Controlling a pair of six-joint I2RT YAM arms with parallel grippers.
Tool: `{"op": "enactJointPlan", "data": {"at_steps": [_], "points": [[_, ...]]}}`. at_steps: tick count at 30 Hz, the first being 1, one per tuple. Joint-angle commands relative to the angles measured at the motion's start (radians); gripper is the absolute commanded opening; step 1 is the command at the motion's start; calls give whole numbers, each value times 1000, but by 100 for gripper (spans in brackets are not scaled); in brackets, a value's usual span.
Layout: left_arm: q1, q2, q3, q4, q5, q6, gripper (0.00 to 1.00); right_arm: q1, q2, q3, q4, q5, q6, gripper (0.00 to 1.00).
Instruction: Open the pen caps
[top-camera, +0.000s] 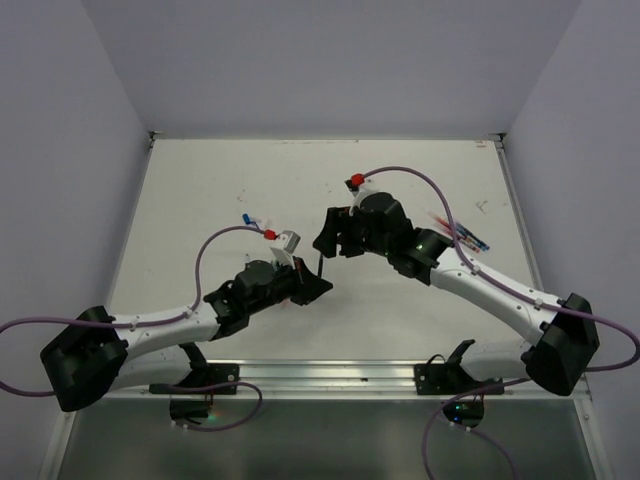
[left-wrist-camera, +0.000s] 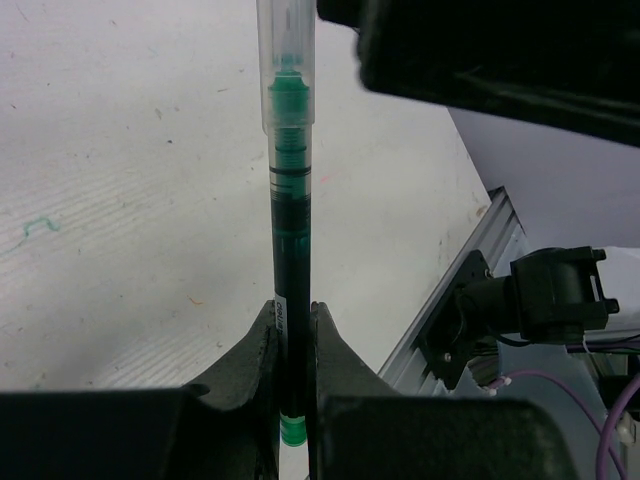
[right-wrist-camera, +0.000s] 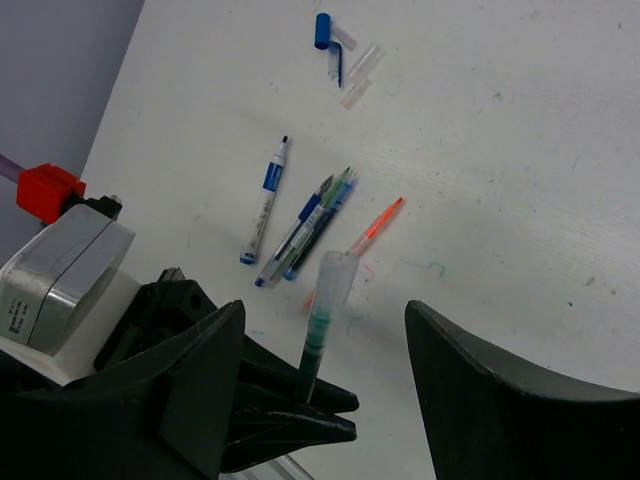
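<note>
My left gripper (left-wrist-camera: 292, 312) is shut on the dark barrel of a green-ink pen (left-wrist-camera: 290, 230), which stands up out of its jaws. A clear pen cap (left-wrist-camera: 286, 60) sits on the pen's top end. My right gripper (right-wrist-camera: 325, 310) is open, its two fingers wide apart on either side of that cap (right-wrist-camera: 336, 282) without touching it. In the top view both grippers meet at mid-table, left (top-camera: 315, 285) and right (top-camera: 328, 242), with the pen (top-camera: 321, 264) a thin dark line between them.
Several pens lie on the table beyond the held one: a white and blue marker (right-wrist-camera: 265, 203), blue pens (right-wrist-camera: 305, 228) and an orange one (right-wrist-camera: 378, 224). A loose blue cap (right-wrist-camera: 321, 29) lies with clear pieces farther off. More pens (top-camera: 462, 233) lie beside the right arm.
</note>
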Motion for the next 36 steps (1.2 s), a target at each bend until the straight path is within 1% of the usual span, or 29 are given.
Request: {"op": "enactJointPlan", "data": {"at_steps": [1, 2, 3, 5, 6, 8, 9, 13, 14, 22, 26, 28, 30, 31, 33, 34, 35, 36], "points": [[7, 11, 19, 38, -10, -23, 0, 2, 60, 47, 26, 9, 48, 66], [7, 17, 24, 17, -17, -23, 0, 2, 83, 54, 20, 9, 53, 65], [7, 20, 29, 6, -29, -26, 0, 2, 93, 57, 22, 9, 65, 62], [7, 29, 42, -29, -41, -35, 0, 4, 120, 67, 17, 9, 70, 61], [7, 31, 46, -46, -47, -40, 0, 5, 126, 67, 16, 31, 73, 61], [7, 41, 64, -98, -60, -58, 0, 8, 133, 71, 13, 60, 79, 56], [7, 41, 69, -110, -89, -61, 0, 14, 135, 72, 11, 69, 77, 55], [7, 41, 73, -138, -103, -75, 0, 21, 156, 84, 6, 86, 77, 54], [7, 41, 73, -140, -104, -77, 0, 22, 161, 87, 3, 88, 79, 51], [7, 32, 75, -158, -107, -78, 0, 47, 233, 144, -24, 111, 82, 50], [7, 28, 78, -164, -110, -73, 0, 50, 256, 146, -3, 101, 105, 49], [7, 22, 79, -172, -113, -69, 0, 53, 270, 158, -10, 107, 108, 44], [7, 14, 78, -176, -121, -67, 0, 56, 279, 166, -14, 108, 108, 43], [7, 11, 78, -181, -123, -67, 0, 57, 281, 164, -12, 111, 111, 40], [8, 5, 73, -181, -123, -66, 0, 59, 287, 164, -9, 117, 111, 31], [7, 5, 72, -181, -124, -66, 0, 60, 288, 164, -7, 117, 111, 22], [7, 3, 67, -181, -124, -66, 0, 60, 294, 166, -7, 117, 112, 17], [7, 2, 66, -181, -123, -66, 0, 60, 298, 167, -6, 117, 112, 9]]}}
